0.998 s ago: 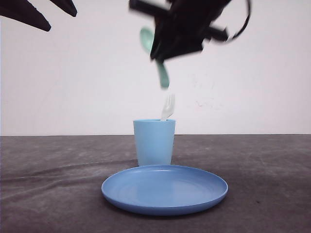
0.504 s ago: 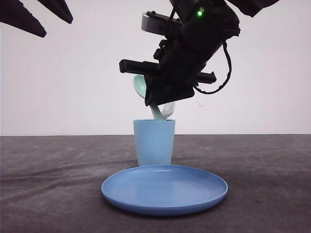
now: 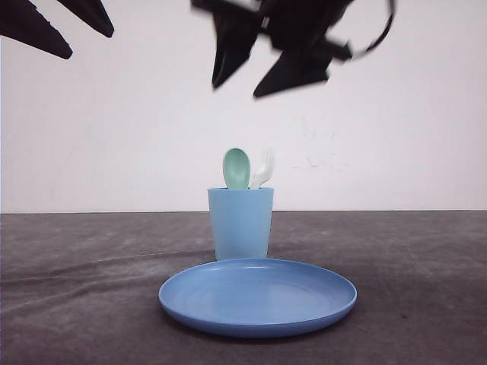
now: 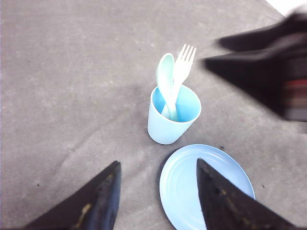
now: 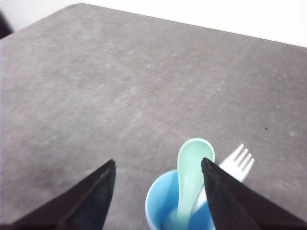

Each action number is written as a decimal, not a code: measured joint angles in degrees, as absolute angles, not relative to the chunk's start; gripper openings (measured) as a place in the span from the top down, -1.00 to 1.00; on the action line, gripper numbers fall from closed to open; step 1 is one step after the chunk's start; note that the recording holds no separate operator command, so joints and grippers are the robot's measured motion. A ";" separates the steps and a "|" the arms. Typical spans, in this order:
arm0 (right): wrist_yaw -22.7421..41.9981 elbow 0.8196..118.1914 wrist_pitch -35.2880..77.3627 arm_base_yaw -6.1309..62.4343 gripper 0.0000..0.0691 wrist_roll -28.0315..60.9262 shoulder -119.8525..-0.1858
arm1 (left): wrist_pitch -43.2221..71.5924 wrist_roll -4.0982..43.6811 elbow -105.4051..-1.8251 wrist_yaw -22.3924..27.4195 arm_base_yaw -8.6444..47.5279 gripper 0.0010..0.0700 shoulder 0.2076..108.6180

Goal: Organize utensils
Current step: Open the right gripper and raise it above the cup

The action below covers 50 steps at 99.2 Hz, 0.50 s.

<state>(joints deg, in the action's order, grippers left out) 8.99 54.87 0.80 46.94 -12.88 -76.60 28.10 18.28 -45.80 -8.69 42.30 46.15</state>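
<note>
The mint-green spoon [image 3: 237,169] and the white fork [image 3: 263,167] stand upright together in the light blue cup [image 3: 241,223], heads up. In the left wrist view the spoon [image 4: 165,79] and fork [image 4: 184,64] lean against the cup's rim [image 4: 174,115]. In the right wrist view the spoon [image 5: 190,165] and fork [image 5: 237,161] sit in the cup [image 5: 160,203] just below the fingers. My right gripper [image 3: 247,77] hangs open and empty high above the cup. My left gripper [image 3: 80,42] is open at the upper left, also empty.
A round blue plate [image 3: 258,295] lies on the dark grey table [image 3: 76,289] just in front of the cup. A white wall stands behind the table's far edge.
The right gripper came down to the cup with the spoon, let it go inside, and has risen open. The spoon now stands in the cup beside the fork. The left arm stayed still.
</note>
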 joint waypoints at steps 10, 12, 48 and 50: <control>8.99 54.87 7.31 47.27 -0.03 -12.88 -71.37 | 28.10 18.28 -45.80 -8.69 42.30 0.17 46.15; 9.02 54.87 8.58 47.27 -0.03 -12.86 -70.39 | 28.10 18.28 -45.80 -8.69 42.30 0.17 46.15; 11.03 54.87 26.22 47.31 -0.97 -17.76 -65.69 | 28.08 18.28 -45.80 -8.69 42.30 0.17 46.15; 10.87 54.87 26.96 47.42 -0.97 -18.39 -65.80 | 28.08 18.28 -45.80 -8.69 42.30 0.17 46.15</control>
